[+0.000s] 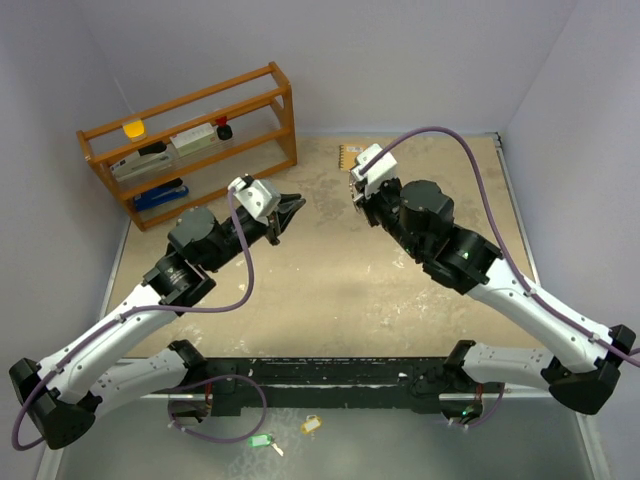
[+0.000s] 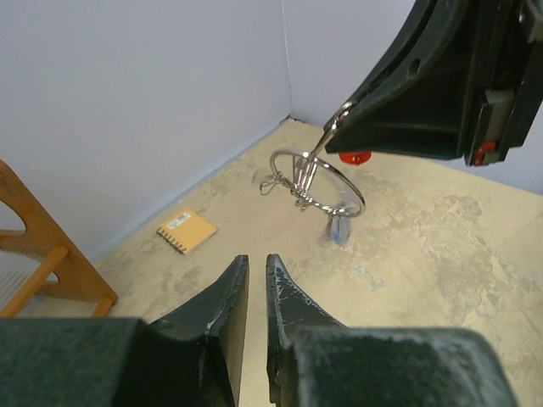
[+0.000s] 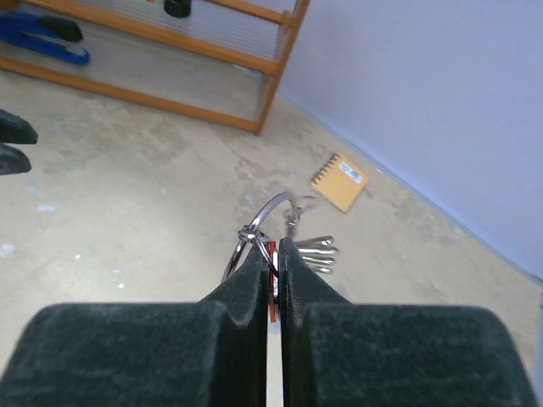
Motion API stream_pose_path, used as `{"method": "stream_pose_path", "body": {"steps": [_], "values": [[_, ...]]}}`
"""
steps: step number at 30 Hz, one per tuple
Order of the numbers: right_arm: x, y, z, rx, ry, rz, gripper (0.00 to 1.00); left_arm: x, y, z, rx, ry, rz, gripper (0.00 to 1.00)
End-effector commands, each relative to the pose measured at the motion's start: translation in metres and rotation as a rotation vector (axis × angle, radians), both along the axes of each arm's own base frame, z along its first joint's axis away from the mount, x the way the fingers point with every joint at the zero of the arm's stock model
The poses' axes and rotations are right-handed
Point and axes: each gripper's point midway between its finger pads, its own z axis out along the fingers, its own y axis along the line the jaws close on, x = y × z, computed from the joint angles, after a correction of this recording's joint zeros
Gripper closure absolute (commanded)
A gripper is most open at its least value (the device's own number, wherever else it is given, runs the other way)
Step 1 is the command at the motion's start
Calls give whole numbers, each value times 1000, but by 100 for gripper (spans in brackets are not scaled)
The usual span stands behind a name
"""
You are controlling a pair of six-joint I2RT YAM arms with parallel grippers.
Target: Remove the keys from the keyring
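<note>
Keyring (image 2: 318, 182) hangs from right gripper (image 3: 270, 250), blue tag (image 2: 337, 229) blurred.

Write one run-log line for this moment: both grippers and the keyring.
left gripper: slightly open, empty | right gripper: shut on keyring | keyring: apart from left gripper

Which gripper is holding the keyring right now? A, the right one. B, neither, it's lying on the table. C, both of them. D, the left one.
A: the right gripper is clamped on the keyring, which hangs in the air, while the left gripper is apart from it and empty.
</note>
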Motion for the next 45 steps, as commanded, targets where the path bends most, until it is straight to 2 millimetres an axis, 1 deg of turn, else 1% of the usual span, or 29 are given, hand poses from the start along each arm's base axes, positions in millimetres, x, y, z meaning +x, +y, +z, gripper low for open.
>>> {"method": "stream_pose_path", "body": {"steps": [1,4,7,9,10,12,14,19,23,26,30,34,39,43,45], "values": [[4,-20,21,-78,-43,-90,100,4,-4,3,-43,-23,7,88],[6,-21,28,-105,-46,-104,100,6,-7,0,-75,-24,4,84],[7,-23,35,-134,-38,-115,100,5,-9,2,-124,-49,-11,78],[7,-23,40,-148,-21,-126,100,4,-12,3,-140,-66,-26,76],[6,-24,48,-146,-15,-134,100,6,-14,3,-144,-70,-32,76],[5,-23,52,-163,17,-133,100,7,-19,2,-143,-76,-46,75],[3,-19,51,-197,43,-124,100,7,-23,5,-152,-91,-66,75],[-3,-17,46,-302,2,-144,100,0,-29,21,-200,-132,-116,74],[-3,-17,45,-359,-40,-173,100,-4,-25,40,-262,-177,-117,73],[-5,-16,47,-362,-60,-166,100,-7,-24,49,-288,-206,-128,72],[-8,-14,52,-362,-86,-149,100,-9,-32,46,-256,-229,-167,71],[-8,-15,55,-401,-111,-149,100,-13,-40,35,-227,-223,-213,70],[-5,-18,57,-486,-147,-166,100,-11,-41,25,-222,-214,-210,69],[-5,-14,63,-485,-176,-151,100,-13,-45,24,-232,-223,-233,67],[-6,-12,65,-472,-181,-136,100,-15,-47,24,-239,-229,-253,64]]}}
